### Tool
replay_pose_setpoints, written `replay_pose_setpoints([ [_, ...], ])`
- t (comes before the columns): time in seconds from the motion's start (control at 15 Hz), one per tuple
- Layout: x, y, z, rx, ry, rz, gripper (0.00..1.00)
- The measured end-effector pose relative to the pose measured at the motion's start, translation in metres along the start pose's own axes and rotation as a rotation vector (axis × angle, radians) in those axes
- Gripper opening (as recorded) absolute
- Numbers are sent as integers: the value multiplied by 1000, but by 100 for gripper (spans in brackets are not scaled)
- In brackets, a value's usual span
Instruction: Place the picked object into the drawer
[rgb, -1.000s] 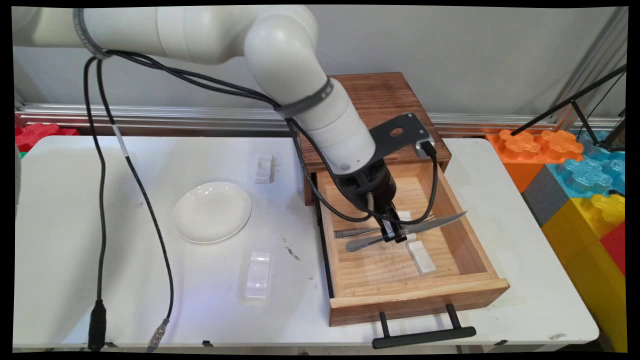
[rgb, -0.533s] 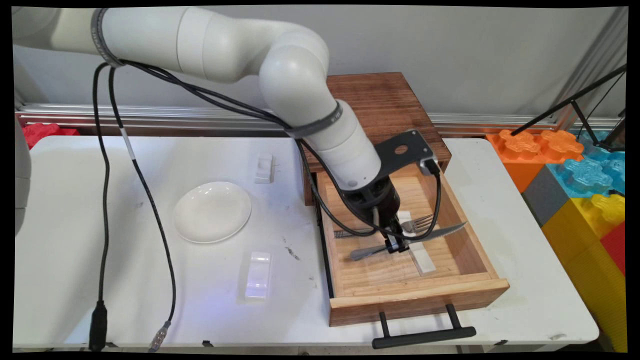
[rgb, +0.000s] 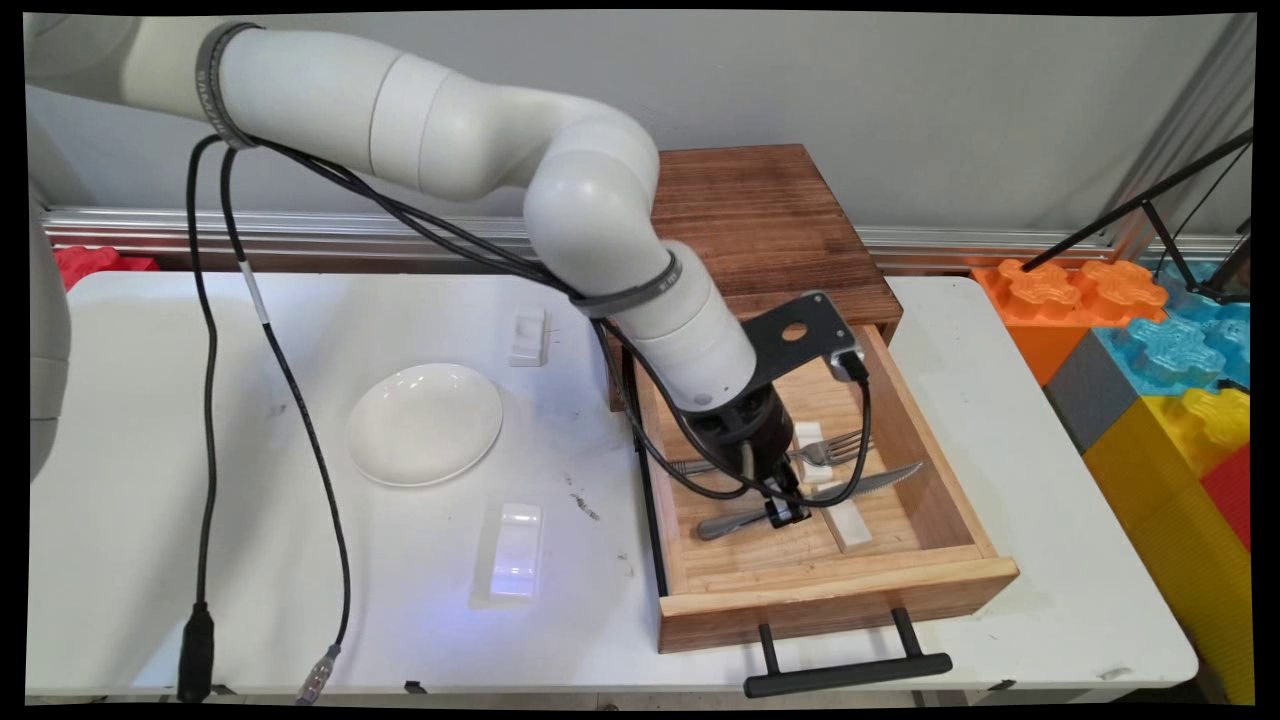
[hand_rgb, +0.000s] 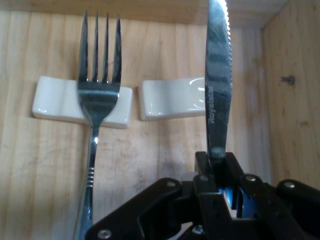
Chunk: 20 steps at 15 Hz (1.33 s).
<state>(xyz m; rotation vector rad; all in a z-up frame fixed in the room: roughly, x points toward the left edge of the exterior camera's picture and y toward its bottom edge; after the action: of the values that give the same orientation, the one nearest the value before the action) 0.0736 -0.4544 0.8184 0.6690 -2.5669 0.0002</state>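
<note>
Since the earlier frames your arm has come lower into the wooden drawer (rgb: 905, 470), and the knife (rgb: 860, 485) has gone down with it: the blade now lies closer to the drawer floor, tip toward the right wall.

Progress, as far as you can read it from the layout. Done: the fork (hand_rgb: 97, 90) lies in the drawer with its neck propped on one white rest (hand_rgb: 55, 100), tines pointing past it. Under way: the knife is inside the drawer, its blade passing over the right end of a second white rest (hand_rgb: 170, 97) that sits just beside the first. You cannot tell from either view whether the blade touches that rest or hangs just above it. Not yet done: the knife is not released.

Fingers: the gripper (rgb: 783, 512) is closed on the knife. In the hand view the fingers (hand_rgb: 239, 187) pinch the blade just above the handle, with no gap visible on either side of the metal. The handle end sticks out to the left in the main view.

Elsewhere on the white table (rgb: 300, 600): a white plate (rgb: 424, 423) stands well apart to the left of the drawer, with one white rest behind it (rgb: 528, 335) and another in front (rgb: 516, 552). Both carry nothing.
</note>
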Motion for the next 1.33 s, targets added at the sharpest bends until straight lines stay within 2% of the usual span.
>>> replay_pose_setpoints([
  [1.0, -17, -4, 24, 2, 5, -16, 0],
  [1.07, -18, -4, 24, 1, 5, -14, 100],
  [1.33, -20, -5, 25, -6, 6, -5, 100],
])
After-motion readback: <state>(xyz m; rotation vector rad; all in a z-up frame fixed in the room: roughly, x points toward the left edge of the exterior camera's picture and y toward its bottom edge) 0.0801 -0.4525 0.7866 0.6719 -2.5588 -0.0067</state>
